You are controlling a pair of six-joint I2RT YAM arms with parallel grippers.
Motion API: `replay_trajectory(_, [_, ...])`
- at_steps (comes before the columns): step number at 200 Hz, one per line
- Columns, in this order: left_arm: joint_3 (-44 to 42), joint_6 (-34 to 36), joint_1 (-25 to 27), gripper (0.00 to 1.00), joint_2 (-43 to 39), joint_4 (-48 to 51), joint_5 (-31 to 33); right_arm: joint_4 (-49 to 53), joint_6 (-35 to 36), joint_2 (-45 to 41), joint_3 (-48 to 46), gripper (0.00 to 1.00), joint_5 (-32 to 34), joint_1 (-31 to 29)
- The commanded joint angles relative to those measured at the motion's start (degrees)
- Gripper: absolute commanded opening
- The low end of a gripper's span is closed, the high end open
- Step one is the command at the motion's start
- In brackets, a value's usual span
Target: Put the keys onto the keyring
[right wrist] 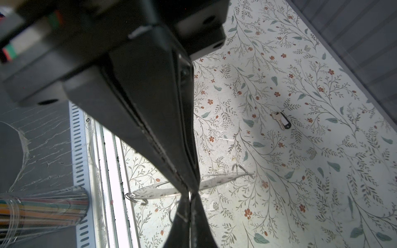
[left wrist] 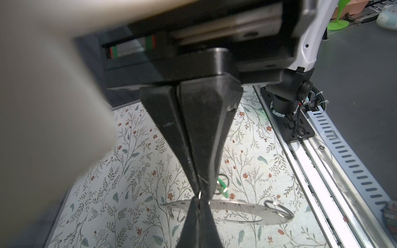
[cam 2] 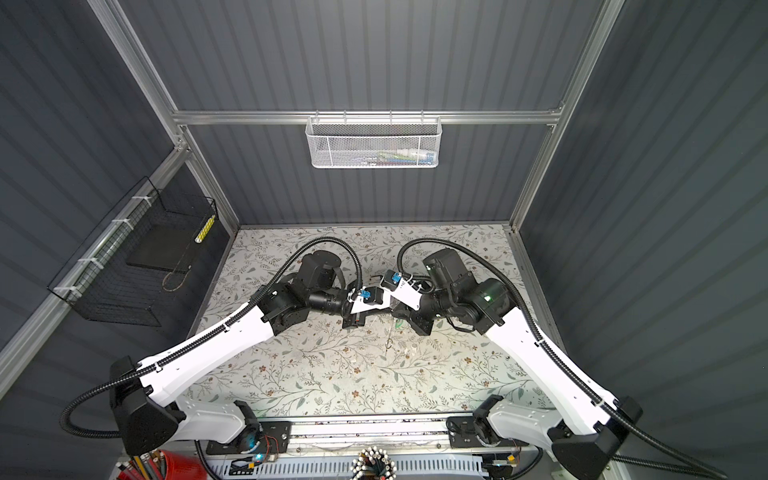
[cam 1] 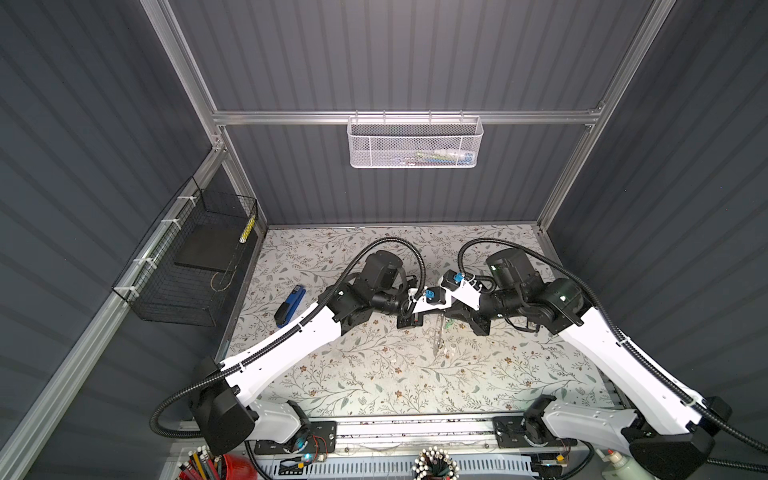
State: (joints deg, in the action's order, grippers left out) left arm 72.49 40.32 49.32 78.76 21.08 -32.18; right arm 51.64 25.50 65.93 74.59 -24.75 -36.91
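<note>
Both grippers meet tip to tip above the middle of the floral table (cam 1: 374, 374). The keyring (left wrist: 238, 209), a flat grey ring with rim holes, hangs in the air edge-on (cam 1: 438, 338). My left gripper (left wrist: 199, 201) is shut at its rim. My right gripper (right wrist: 190, 198) is shut, with a sliver of a small split ring between its tips. The green-tagged key (left wrist: 222, 185) hangs beside the right gripper's tip (cam 1: 448, 325). Another small split ring (left wrist: 278, 209) sits on the keyring's far end. The silver key with the black oval tag (right wrist: 283, 122) lies on the table.
A blue stapler (cam 1: 289, 306) lies left of the left arm. A black wire basket (cam 1: 195, 266) hangs on the left wall and a white mesh basket (cam 1: 415, 143) on the back rail. A metal rail (left wrist: 318, 171) runs along the table's front edge.
</note>
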Motion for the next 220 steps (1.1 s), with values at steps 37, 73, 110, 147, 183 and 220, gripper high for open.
replay_trajectory(37, [-0.4,-2.9,0.3,0.00,-0.5,0.5,-1.6,-5.3,3.4,-1.4,-0.8,0.08,-2.2,-0.9])
replay_trajectory(73, [-1.7,-4.5,0.3,0.00,-1.6,-1.5,-0.9,-5.6,3.2,-3.3,-1.8,0.19,0.3,-0.9])
replay_trajectory(110, [-5.1,-8.3,0.0,0.00,-4.1,-6.9,1.2,-8.9,0.4,-7.5,-6.1,0.37,9.2,-0.5])
replay_trajectory(147, [-8.5,-14.0,-1.4,0.00,-5.7,-14.2,1.0,-17.8,-4.7,-15.2,-14.0,0.47,10.2,-0.5])
replay_trajectory(183, [-11.2,-20.1,-3.0,0.00,-7.2,-22.3,1.4,-23.5,-9.7,-18.3,-20.6,0.48,9.1,-0.5])
replay_trajectory(220, [-14.4,-25.9,-4.4,0.00,-8.6,-30.9,1.1,-29.0,-12.1,-18.2,-23.7,0.49,7.7,-0.5])
